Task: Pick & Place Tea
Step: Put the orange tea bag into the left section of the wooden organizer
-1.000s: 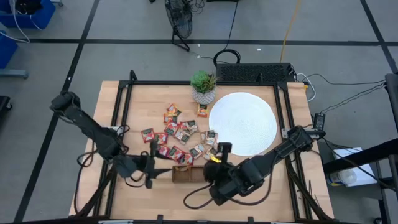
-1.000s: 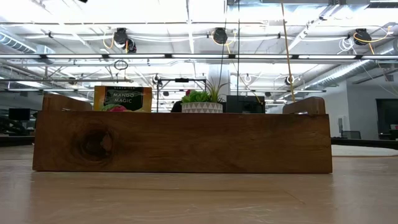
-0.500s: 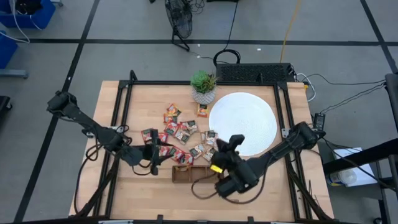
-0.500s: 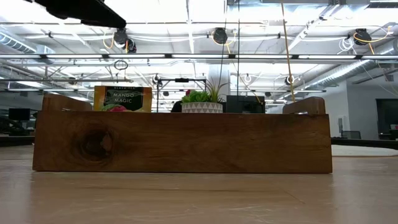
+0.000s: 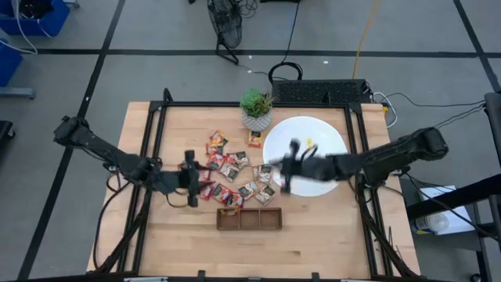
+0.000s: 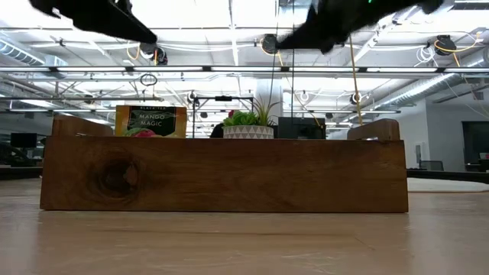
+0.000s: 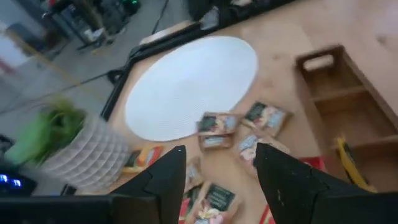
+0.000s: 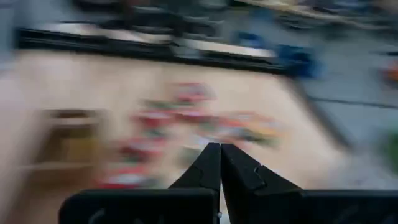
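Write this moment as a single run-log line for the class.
left gripper: open, empty, over tea sachets | right gripper: shut, empty, over white disc edge | wooden tray: one sachet

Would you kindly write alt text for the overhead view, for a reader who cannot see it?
Two dark arms reach over a wooden table: the left gripper open beside scattered tea sachets, the right gripper shut at the white disc. A wooden tray sits at the front, a potted plant behind.
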Action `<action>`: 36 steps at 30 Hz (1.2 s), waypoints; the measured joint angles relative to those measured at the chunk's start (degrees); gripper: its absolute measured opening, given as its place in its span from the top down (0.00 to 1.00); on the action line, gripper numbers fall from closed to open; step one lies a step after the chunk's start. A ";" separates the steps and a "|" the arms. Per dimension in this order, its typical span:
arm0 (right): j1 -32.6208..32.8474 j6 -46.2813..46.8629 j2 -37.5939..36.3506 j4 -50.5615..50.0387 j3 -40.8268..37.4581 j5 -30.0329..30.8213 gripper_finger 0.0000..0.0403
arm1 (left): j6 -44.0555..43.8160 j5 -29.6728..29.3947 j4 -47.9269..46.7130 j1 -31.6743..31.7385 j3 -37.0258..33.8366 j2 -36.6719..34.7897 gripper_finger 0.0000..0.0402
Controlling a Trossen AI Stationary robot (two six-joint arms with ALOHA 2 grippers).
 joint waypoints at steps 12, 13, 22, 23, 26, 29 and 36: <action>-24.51 2.37 14.71 -32.68 19.03 -20.67 0.69 | 5.80 8.37 0.56 9.73 -1.25 -16.51 0.51; -24.91 0.67 17.34 -34.04 21.41 -21.29 0.64 | 5.52 8.33 0.70 10.29 -1.25 -16.90 0.51; -25.11 -9.73 36.30 -39.69 36.49 -21.32 0.46 | 0.14 7.90 0.57 11.54 -1.25 -17.13 0.51; -25.26 -10.23 37.76 -39.87 37.39 -21.34 0.46 | 0.13 7.91 0.57 11.54 -1.25 -17.11 0.51; -25.87 -10.91 40.36 -40.90 38.98 -21.43 0.49 | 0.16 7.90 0.59 11.54 -1.25 -17.13 0.51; -26.52 -9.94 40.61 -40.51 39.85 -24.12 0.50 | 0.12 7.90 0.58 11.52 -1.25 -17.13 0.51; -26.91 -5.71 40.53 -39.95 39.85 -25.82 0.49 | 0.16 7.86 0.59 11.52 -1.25 -17.13 0.51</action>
